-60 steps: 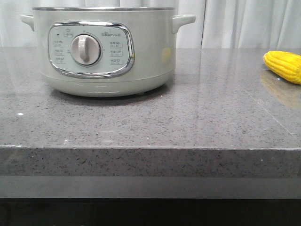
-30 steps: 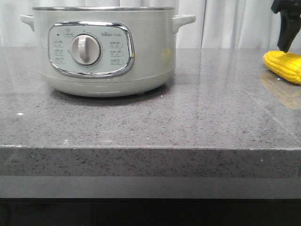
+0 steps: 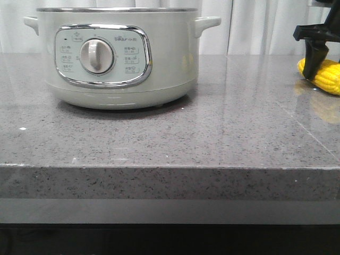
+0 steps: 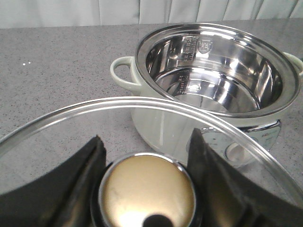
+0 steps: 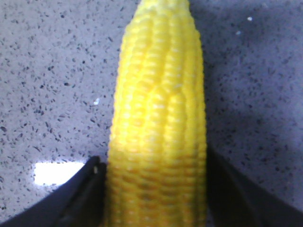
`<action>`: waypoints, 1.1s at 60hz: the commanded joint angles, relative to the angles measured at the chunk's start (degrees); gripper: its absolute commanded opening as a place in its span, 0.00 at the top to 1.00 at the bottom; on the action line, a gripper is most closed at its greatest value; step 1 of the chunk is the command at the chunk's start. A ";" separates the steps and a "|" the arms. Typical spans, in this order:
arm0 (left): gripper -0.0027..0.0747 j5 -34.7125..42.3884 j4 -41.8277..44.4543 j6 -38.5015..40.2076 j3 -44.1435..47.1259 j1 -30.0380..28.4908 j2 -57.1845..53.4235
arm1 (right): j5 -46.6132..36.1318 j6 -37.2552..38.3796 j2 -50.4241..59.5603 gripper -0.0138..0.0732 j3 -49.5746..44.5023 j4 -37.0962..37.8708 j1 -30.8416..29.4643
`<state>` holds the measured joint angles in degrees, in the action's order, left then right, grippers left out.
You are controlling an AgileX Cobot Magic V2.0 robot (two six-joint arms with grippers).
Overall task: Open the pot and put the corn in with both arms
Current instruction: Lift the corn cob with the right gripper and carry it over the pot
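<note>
The right hand (image 5: 154, 189) is down at the corn (image 5: 158, 118), its two dark fingers (image 5: 78, 198) spread to either side of the cob's thick end; they look to sit just beside the kernels, though whether they actually press on it I cannot tell. In the front view that same hand (image 3: 314, 66) shows at the upper right of the frame, one dark finger hanging in front of the near end of the yellow cob (image 3: 326, 76), which lies on the grey speckled bench (image 3: 223, 133) at the far right edge.

The left hand (image 4: 147, 189) has hold of a glass lid (image 4: 71, 137) by its brass-coloured knob (image 4: 147, 191), a black finger (image 4: 85, 179) hugging each side of the knob (the lid fills the lower half of that wrist picture, seen through its clear pane).

Beyond the lid stands the pot (image 4: 215, 78), uncovered, its shiny steel bowl bare inside and one pale side handle (image 4: 124, 73) sticking out toward the frame's left. From the front, the pot (image 3: 119, 56) takes up the upper left of the frame, its chrome-framed panel and round dial (image 3: 96, 56) facing out, well apart from the corn. White curtains (image 3: 255, 26) hang behind the bench.
</note>
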<state>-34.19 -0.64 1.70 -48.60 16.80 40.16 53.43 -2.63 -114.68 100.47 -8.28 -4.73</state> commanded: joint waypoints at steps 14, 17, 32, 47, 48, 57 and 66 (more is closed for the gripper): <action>0.56 8.03 -0.37 0.37 -2.37 -0.22 -0.49 | 4.23 -1.29 3.17 0.51 6.01 -0.56 -0.11; 0.56 8.03 -0.37 0.37 -2.37 -0.22 -0.49 | 6.42 -1.29 3.31 0.51 7.87 -0.68 -0.11; 0.56 8.03 -0.37 0.37 -2.37 -0.22 -0.49 | 10.89 -3.26 7.66 0.51 14.79 -7.03 0.57; 0.56 8.03 -0.37 0.37 -2.37 -0.22 -0.49 | 9.77 -6.25 13.77 0.51 17.15 -10.85 4.70; 0.56 8.03 -0.37 0.37 -2.37 -0.22 -0.49 | 9.71 -6.25 14.35 0.51 17.15 -10.89 5.07; 0.56 8.03 -0.37 0.37 -2.37 -0.22 -0.49 | 8.73 -6.32 17.46 0.51 17.15 -10.91 9.40; 0.56 8.03 -0.37 0.37 -2.37 -0.22 -0.49 | 6.15 -6.32 18.87 0.51 17.15 -11.03 15.29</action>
<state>-34.19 -0.64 1.70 -48.60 16.80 40.16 64.50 -8.15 -99.46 115.60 -17.77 7.88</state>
